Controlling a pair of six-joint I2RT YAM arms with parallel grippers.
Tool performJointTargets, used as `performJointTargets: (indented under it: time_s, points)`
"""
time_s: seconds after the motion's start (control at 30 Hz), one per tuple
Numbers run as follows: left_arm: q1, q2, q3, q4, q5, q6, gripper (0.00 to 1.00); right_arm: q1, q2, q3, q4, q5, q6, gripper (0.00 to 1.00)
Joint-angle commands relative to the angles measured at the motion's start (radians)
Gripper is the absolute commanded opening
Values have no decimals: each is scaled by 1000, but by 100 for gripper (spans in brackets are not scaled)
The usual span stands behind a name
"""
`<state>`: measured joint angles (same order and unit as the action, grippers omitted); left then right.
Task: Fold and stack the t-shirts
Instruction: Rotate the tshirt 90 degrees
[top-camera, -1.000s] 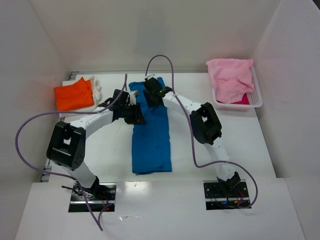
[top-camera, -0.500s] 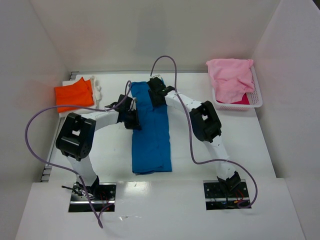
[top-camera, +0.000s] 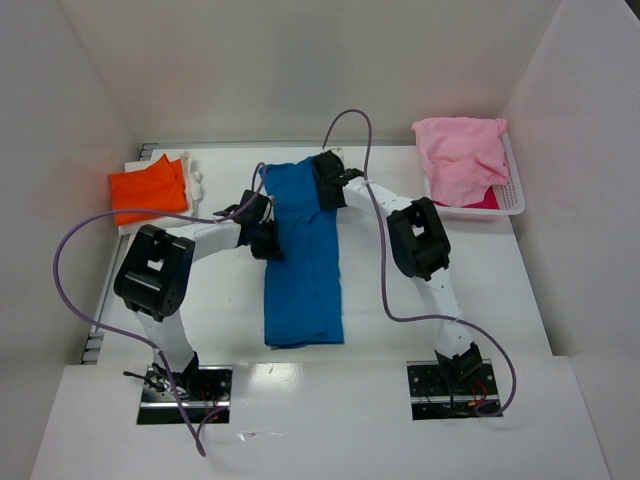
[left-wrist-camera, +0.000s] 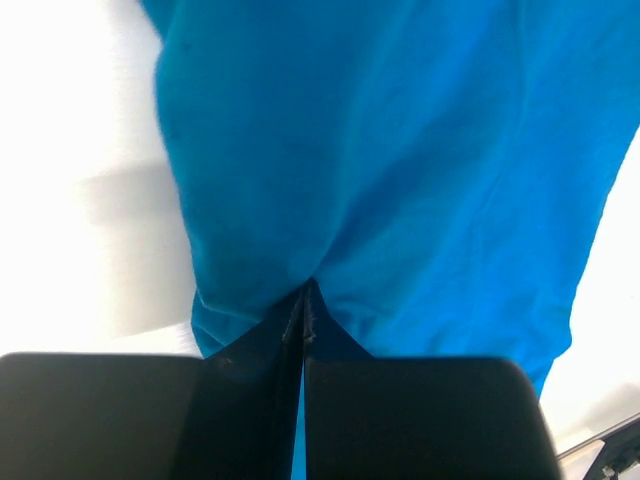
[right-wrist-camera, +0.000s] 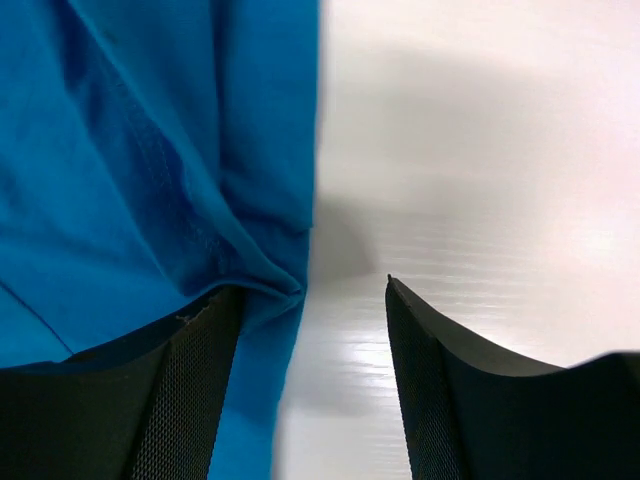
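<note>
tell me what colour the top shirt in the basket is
Pale pink; the t-shirt in the white basket shows best in the top external view.

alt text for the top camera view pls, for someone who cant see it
A blue t-shirt lies in a long strip down the middle of a white table, the left gripper shut on its left edge, the right gripper open at its far right corner. An orange t-shirt sits far left; a pink t-shirt fills a white basket far right.

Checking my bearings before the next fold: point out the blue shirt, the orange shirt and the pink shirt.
blue shirt (top-camera: 305, 280), top view, flat lower half
orange shirt (top-camera: 148, 190), top view, centre of the cloth
pink shirt (top-camera: 460, 155), top view, middle of the heap
</note>
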<state>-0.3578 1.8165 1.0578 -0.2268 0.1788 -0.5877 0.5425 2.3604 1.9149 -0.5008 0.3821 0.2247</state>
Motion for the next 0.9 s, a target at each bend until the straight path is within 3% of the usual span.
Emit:
performJointTargets:
  time_s: [0.0, 0.27, 0.47, 0.77, 0.8, 0.87]
  points:
    - [-10, 50, 1, -29, -45, -9, 4, -38, -94, -17, 14, 47, 39, 65]
    - [-20, 60, 10, -29, -45, -9, 4, -42, -206, 33, 76, -57, 79, 83]
    - [-20, 78, 10, -29, -45, -9, 4, -42, -172, 130, 85, -160, 79, 87]
    - [-20, 69, 10, -29, -45, 0, 6, -42, 82, 386, -49, -142, 67, 87]
    - [-20, 69, 10, -34, -45, 0, 6, -42, 96, 404, -66, -137, 67, 85]
    - [-20, 69, 19, -46, -52, 0, 6, -42, 111, 427, -76, -147, 72, 71]
